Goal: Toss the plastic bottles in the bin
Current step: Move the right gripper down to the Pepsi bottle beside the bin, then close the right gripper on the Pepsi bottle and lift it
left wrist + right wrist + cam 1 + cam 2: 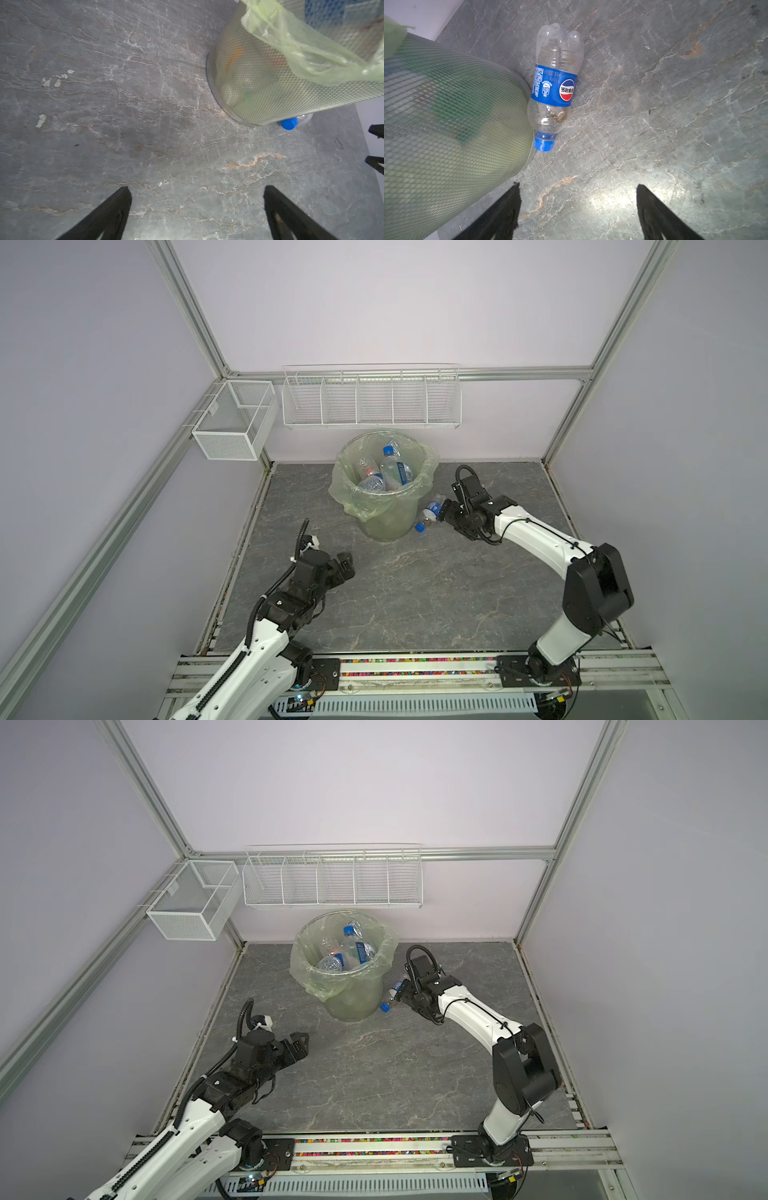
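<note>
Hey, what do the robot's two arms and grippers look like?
Both arms have smooth white shells between bulky black joints. The left arm carries a ribbed black cable conduit along its shell; the right arm has a thin black cable tied along it. The left gripper and right gripper are black, with tapering, pointed fingers.

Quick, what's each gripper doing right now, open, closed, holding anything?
Left gripper: open, empty.
Right gripper: open, empty; bottle lying ahead, not held.

top views: high, downward; wrist views: close, downward; shared: bin [390, 526]
</note>
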{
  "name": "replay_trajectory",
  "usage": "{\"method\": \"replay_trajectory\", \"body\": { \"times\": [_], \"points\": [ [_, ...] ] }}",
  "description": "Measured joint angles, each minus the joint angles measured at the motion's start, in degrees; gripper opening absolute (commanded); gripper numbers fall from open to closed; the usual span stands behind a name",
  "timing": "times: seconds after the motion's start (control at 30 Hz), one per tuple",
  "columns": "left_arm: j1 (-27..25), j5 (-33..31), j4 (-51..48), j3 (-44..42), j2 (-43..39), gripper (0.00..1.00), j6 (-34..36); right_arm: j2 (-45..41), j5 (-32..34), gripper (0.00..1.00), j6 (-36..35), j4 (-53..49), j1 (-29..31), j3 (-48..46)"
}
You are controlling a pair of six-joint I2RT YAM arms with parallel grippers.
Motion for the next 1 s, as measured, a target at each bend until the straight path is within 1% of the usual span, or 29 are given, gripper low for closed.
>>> {"method": "replay_trajectory", "body": {
  "times": [0.1,0.27,0.4,0.53,0.77,1.0],
  "points": [
    [1.1,0.6,0.2,0.1,1.3,0.99,1.0,2.5,-0.7,0.88,0.5,0.2,-0.5,1.2],
    [1.1,0.9,0.2,1.9,5.2,0.99,3.0,7.0,-1.8,0.88,0.7,1.8,-0.9,3.2],
    [1.2,0.9,0.5,3.3,6.4,0.99,3.7,9.1,-2.3,0.88,0.7,2.3,-0.9,4.8],
    [1.3,1.1,1.3,3.6,6.5,0.99,3.7,10.7,-2.5,0.89,0.8,2.4,-1.3,7.8],
    [1.5,1.4,1.0,3.7,5.6,0.99,3.7,16.8,-3.6,0.90,0.8,2.8,-3.4,16.0],
    [1.5,1.6,1.2,3.2,3.2,0.99,3.4,21.7,-4.9,0.97,1.6,2.8,-3.5,19.4]
  ]
}}
